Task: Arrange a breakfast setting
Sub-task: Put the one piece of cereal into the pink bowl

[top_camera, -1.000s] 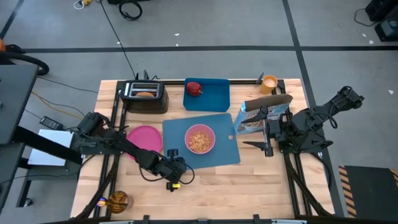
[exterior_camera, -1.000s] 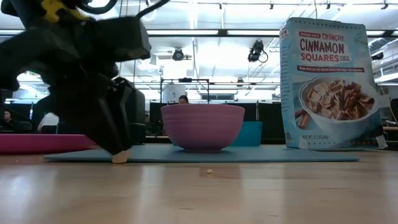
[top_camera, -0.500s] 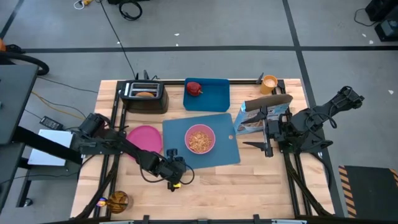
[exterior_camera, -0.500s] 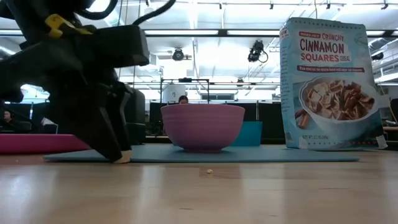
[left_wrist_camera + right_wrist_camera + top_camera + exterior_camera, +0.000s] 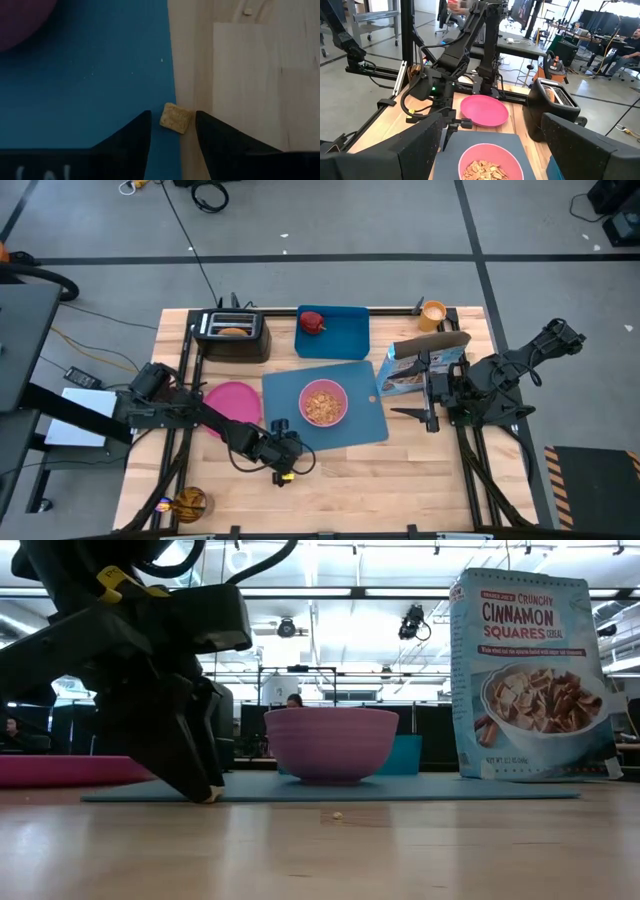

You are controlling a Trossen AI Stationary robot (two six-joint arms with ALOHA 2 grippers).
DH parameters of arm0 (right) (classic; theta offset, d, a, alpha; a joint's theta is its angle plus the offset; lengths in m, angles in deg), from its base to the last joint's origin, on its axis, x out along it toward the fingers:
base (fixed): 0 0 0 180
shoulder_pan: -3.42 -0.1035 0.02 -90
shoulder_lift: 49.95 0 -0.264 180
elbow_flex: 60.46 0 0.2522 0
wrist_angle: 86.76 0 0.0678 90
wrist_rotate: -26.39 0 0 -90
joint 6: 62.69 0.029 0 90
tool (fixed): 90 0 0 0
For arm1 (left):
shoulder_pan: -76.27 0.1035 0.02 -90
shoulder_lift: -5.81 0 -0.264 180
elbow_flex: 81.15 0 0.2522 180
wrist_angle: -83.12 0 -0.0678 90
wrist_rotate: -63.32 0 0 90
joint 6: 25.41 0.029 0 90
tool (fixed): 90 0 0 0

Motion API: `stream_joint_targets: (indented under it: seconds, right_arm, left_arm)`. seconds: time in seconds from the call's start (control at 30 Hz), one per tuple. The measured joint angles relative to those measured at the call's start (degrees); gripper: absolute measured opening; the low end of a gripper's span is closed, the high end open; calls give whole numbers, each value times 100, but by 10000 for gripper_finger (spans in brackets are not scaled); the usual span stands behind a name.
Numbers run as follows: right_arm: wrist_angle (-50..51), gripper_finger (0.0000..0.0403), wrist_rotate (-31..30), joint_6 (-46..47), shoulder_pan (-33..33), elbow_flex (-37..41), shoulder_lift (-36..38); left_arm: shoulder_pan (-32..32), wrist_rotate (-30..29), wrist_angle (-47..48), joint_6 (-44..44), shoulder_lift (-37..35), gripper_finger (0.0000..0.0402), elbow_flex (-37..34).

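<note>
The blue mat (image 5: 325,405) lies flat mid-table with the pink bowl (image 5: 322,403) of cereal standing on it. My left gripper (image 5: 284,456) is open and points down at the mat's near edge by its left corner. Its fingers straddle a loose cereal piece (image 5: 175,118) on that edge. My right gripper (image 5: 418,392) waits open and empty at the table's right. The pink plate (image 5: 232,402) lies left of the mat. The toast (image 5: 232,332) sticks up in the toaster. The apple (image 5: 313,322) sits in the blue tray. The orange cup (image 5: 433,313) stands far right. I cannot make out the spoon. My left gripper comes from above with its fingertips (image 5: 208,794) down at table level. One finger (image 5: 135,135) stands on the mat's near edge (image 5: 167,75), the other (image 5: 215,135) over the bare wood. The cereal piece lies between them; I cannot tell whether either finger touches it.
A cereal box (image 5: 422,365) stands upright just right of the mat, beside my right arm. The black toaster (image 5: 232,338) and blue tray (image 5: 345,335) line the far edge. Another crumb (image 5: 337,815) lies on the wood near the front. A brown object (image 5: 190,502) sits at the near left.
My left gripper has moved a little toward the table's right edge, staying low at the mat's near edge. The mat and the bowl on it have slid slightly to the right with it, and the cereal piece has stayed at the fingertips.
</note>
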Motion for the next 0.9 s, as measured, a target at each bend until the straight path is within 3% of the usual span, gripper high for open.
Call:
stream_joint_targets:
  seconds: [0.3,0.67,0.9]
  right_arm:
    - [0,348,0,-55,0,0,0]
    - [0,348,0,-63,0,0,0]
    - [2,348,0,-63,0,0,0]
  left_arm:
    - [-70,85,-105,279,13,148,-9]
    - [-74,23,-303,878,64,204,-19]
    - [-74,-300,-321,1139,126,204,-11]
